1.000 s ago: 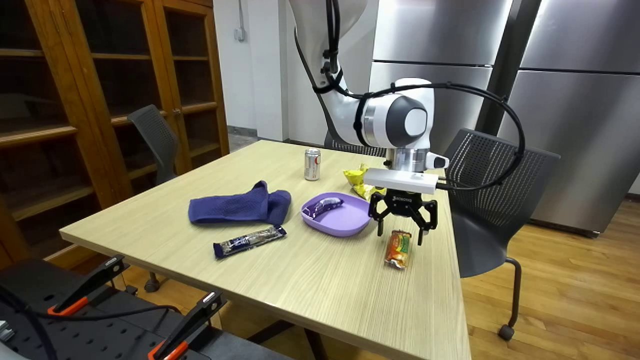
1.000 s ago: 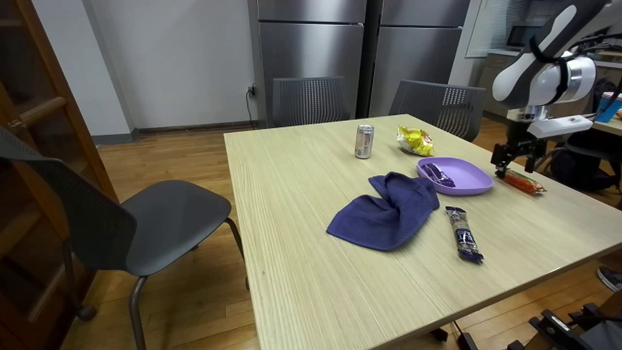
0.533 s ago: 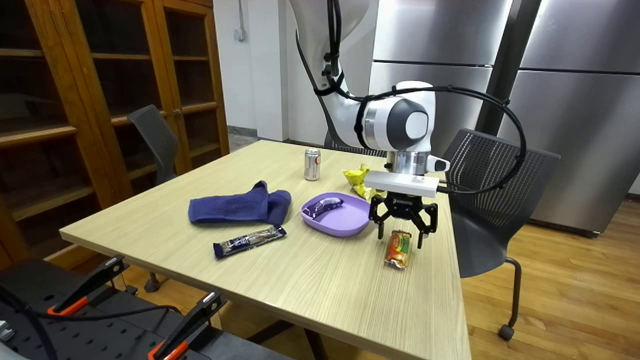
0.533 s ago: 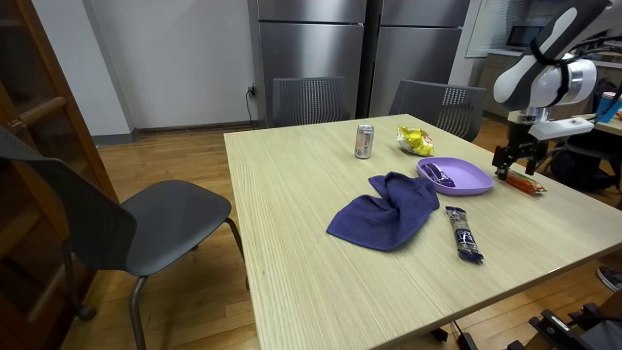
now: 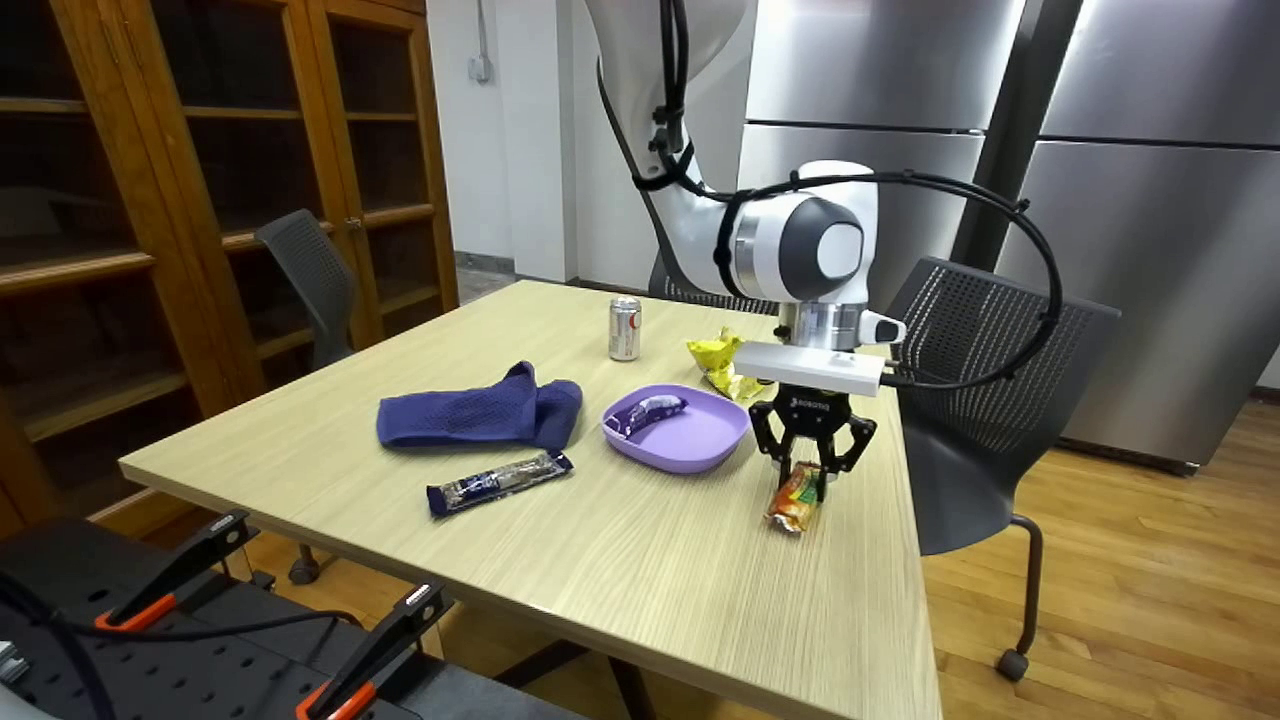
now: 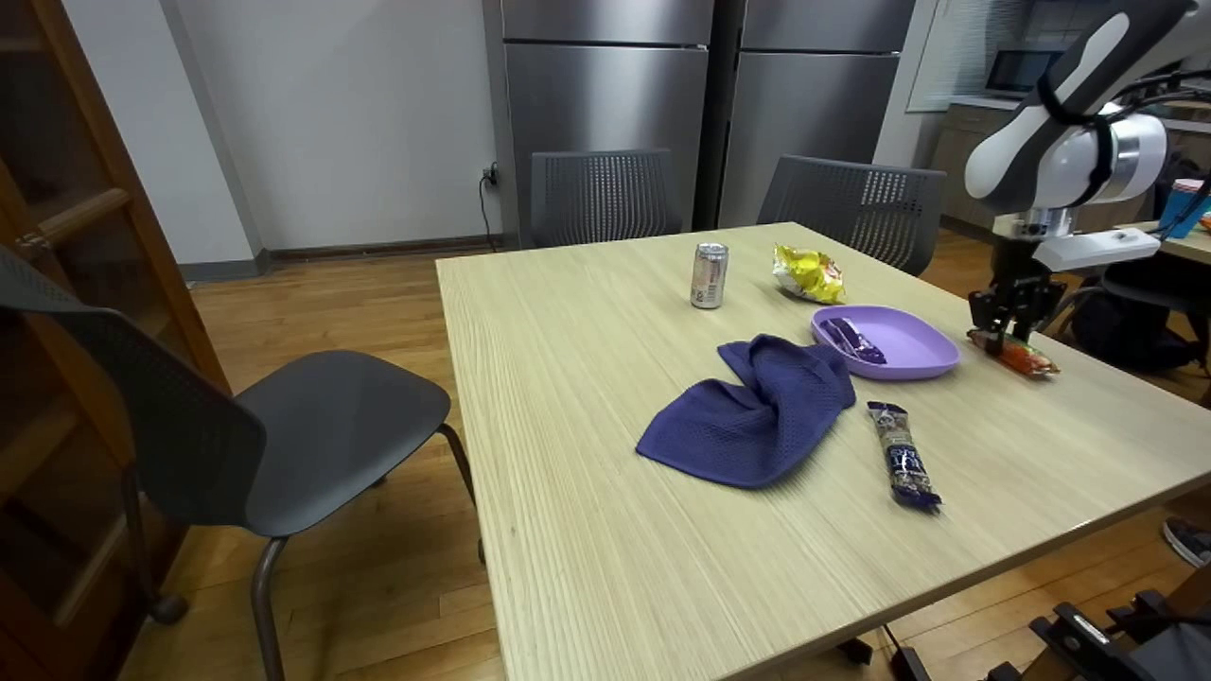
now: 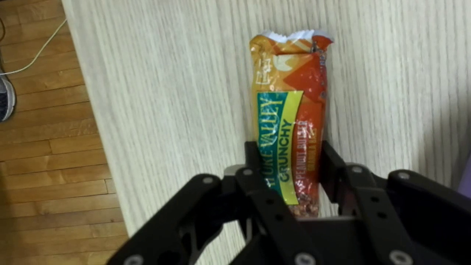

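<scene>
My gripper (image 7: 289,159) is shut on an orange and green granola bar (image 7: 290,106), with a finger pressed against each long side in the wrist view. The lower end of the wrapper is partly hidden behind the black fingers. In both exterior views the bar (image 5: 790,515) lies at table level below the gripper, slightly turned; whether it touches the wood all along I cannot tell. Close by stands a purple plate (image 5: 700,440) holding a small purple-wrapped bar (image 5: 650,412); only a sliver of the plate (image 7: 466,180) shows in the wrist view.
A long dark-blue bar (image 5: 497,482) and a crumpled blue cloth (image 5: 470,415) lie on the table (image 5: 640,560). Behind the plate are a crumpled yellow bag (image 6: 809,274) and a silver can (image 6: 709,275). A grey chair (image 5: 985,420) stands beside the table edge near the gripper.
The jaws, wide apart around the bar before, have come together onto its sides. The bar has shifted and turned slightly, and the arm has moved a little.
</scene>
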Motion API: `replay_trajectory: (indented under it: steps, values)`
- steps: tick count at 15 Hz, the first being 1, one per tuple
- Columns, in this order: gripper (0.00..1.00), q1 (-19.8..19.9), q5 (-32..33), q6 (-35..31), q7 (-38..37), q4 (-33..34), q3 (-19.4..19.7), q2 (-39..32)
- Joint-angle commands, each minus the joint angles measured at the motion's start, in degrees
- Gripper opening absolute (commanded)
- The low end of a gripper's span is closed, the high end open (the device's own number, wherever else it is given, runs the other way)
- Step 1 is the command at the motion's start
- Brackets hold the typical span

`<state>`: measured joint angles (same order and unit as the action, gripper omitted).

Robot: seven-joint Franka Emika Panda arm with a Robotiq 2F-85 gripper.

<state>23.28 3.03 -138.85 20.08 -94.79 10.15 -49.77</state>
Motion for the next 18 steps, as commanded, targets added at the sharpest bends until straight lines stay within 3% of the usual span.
replay_trajectory:
  steps: [1, 18]
  values:
    - [0.17, 1.6, 0.17, 0.5, 1.82, 0.92, -1.38, 0.19]
    - [0.17, -0.05, 0.01, -2.68, 1.93, -3.36, -3.48, 6.84]
